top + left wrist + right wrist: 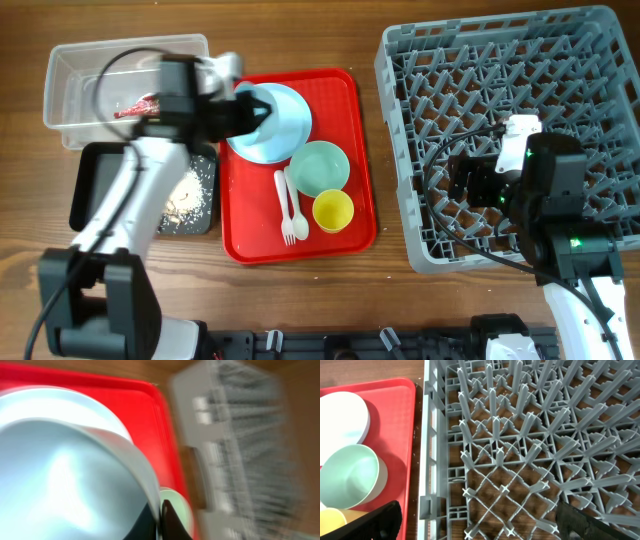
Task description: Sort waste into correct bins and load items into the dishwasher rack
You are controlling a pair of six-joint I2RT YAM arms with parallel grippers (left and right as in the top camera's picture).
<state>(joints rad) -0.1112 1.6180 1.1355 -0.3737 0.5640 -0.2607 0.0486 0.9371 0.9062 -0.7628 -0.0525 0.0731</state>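
Light blue bowl [65, 485], smooth, glossy and round, sits over the pale blue plate [75, 400] on the flat red tray [345, 100], left of centre toward the worktop's far edge. The left gripper [159, 519] pinches its thin rim, jaws nearly closed. A mint green bowl [320, 167], yellow cup [333, 211], white fork [285, 210] and spoon [298, 205] lie nearer. The right gripper [482, 522] hangs over the grey peg-latticed dishwasher rack [395, 150] at the right edge, jaws wide apart and empty.

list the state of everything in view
left gripper, shut on blue bowl
right gripper, open over rack
blue bowl, gripped
plate, flat on red tray
mint bowl, upright
cup, upright
fork, lying flat
spoon, lying flat
rack, empty where seen
wrapper, in clear tub
scraps, in black tray
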